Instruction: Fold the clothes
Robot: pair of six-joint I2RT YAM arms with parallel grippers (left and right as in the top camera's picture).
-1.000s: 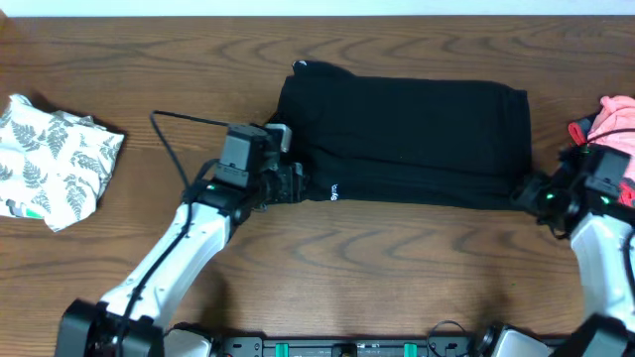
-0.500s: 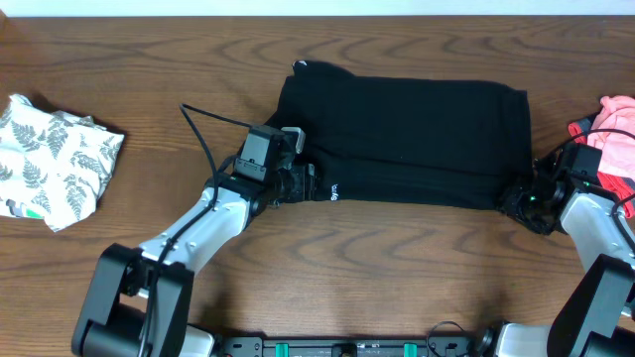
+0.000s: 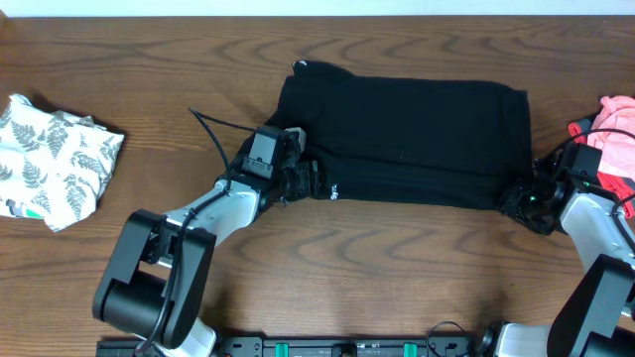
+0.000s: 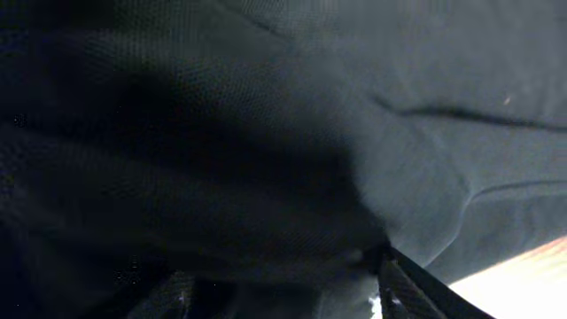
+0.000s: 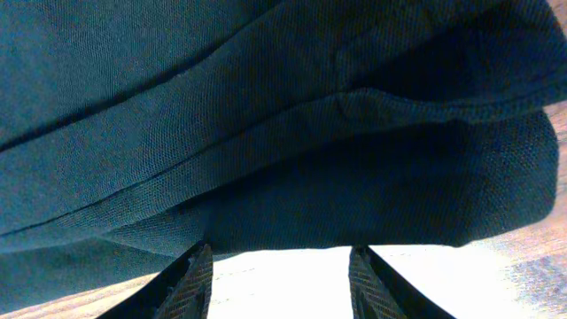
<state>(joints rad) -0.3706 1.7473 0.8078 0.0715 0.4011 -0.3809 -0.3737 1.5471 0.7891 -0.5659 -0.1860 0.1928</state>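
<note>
The clothes in play are a large black garment (image 3: 407,134), lying folded into a wide rectangle mid-table, with a small white logo at its near edge. My left gripper (image 3: 310,183) is pushed into its near left edge. In the left wrist view dark fabric (image 4: 266,133) fills the frame and bunches between the spread fingers (image 4: 403,283) of the left gripper (image 4: 282,266). My right gripper (image 3: 514,198) is at the near right corner. In the right wrist view the right gripper (image 5: 281,250) stands open, its tips just touching the hem (image 5: 354,199), with bare table between them.
A white fern-print cloth (image 3: 55,159) lies crumpled at the far left. A pink piece (image 3: 617,111) sits at the right edge, just behind my right arm. Brown wooden table (image 3: 397,258) runs along the near side of the garment.
My left arm has pushed right, further into the garment's near left edge. My right gripper slid left to the near right corner. The garment itself lies as before.
</note>
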